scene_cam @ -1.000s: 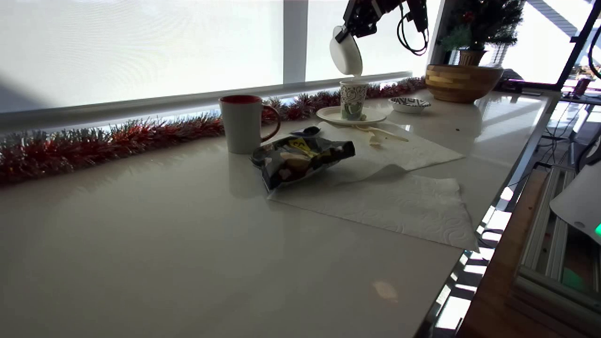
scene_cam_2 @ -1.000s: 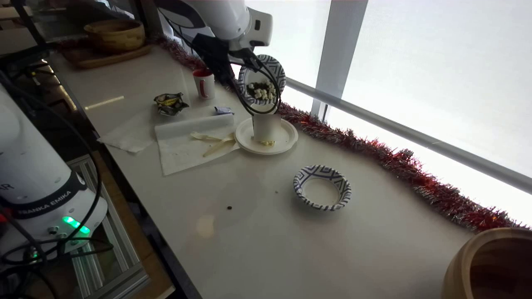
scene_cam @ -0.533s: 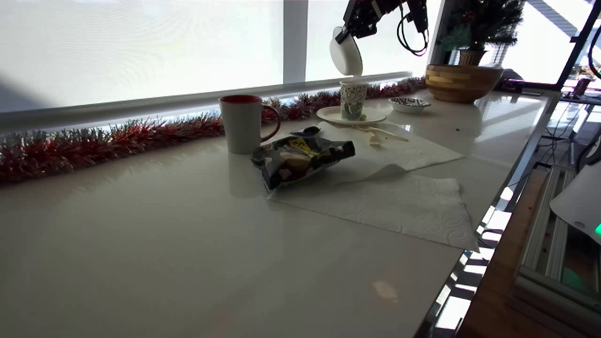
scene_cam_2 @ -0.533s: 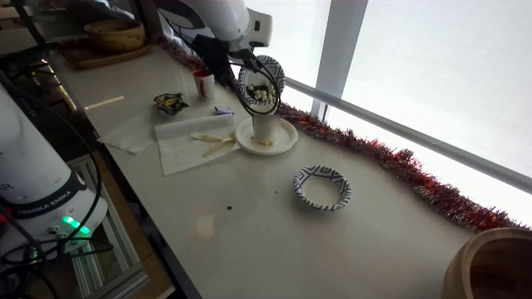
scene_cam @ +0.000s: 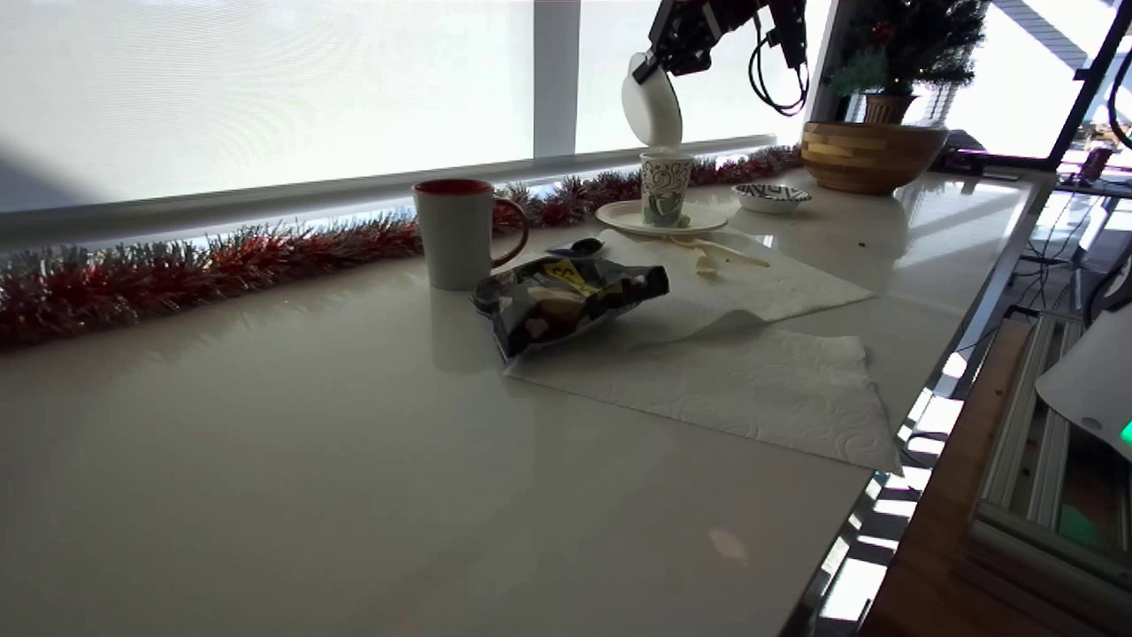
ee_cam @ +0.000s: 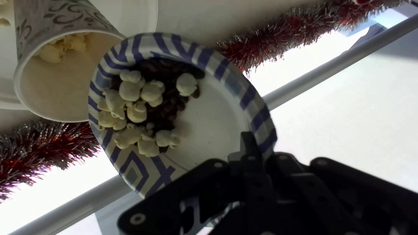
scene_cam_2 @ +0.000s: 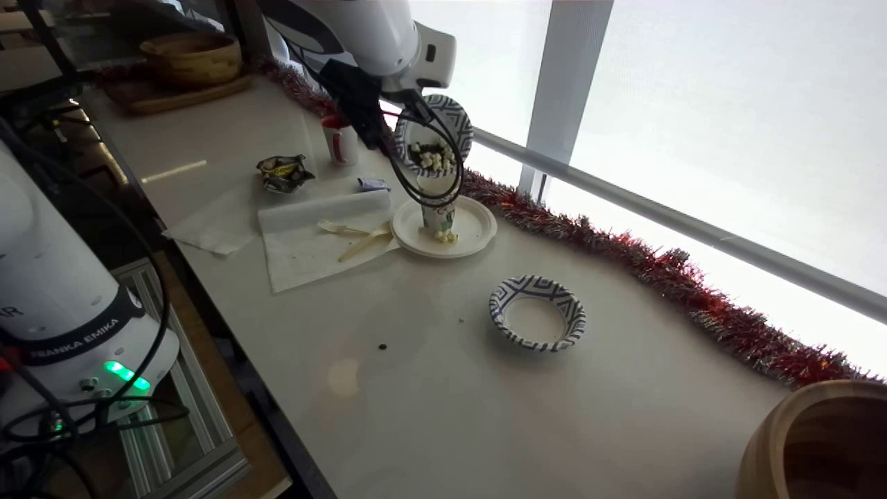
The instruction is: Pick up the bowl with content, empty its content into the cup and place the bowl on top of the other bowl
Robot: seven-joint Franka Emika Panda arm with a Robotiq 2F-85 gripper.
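Note:
My gripper is shut on the rim of the white bowl with blue pattern. The bowl is steeply tilted in both exterior views. Popcorn and dark bean-like bits lie in its lower part. Its low rim is just above the mouth of the patterned paper cup. The cup has some popcorn inside. It stands upright on a white plate, with popcorn beside its base. The other bowl, also patterned, stands on the table and looks empty; it also shows in an exterior view.
A red-lined mug, a dark snack bag, paper towels, a fork and a knife lie around the plate. Red tinsel runs along the window. A wooden bowl stands beyond the other bowl.
My gripper and the tilted bowl have come down slightly toward the cup in the last half second. The popcorn has shifted a little inside the bowl. The grip stays shut.

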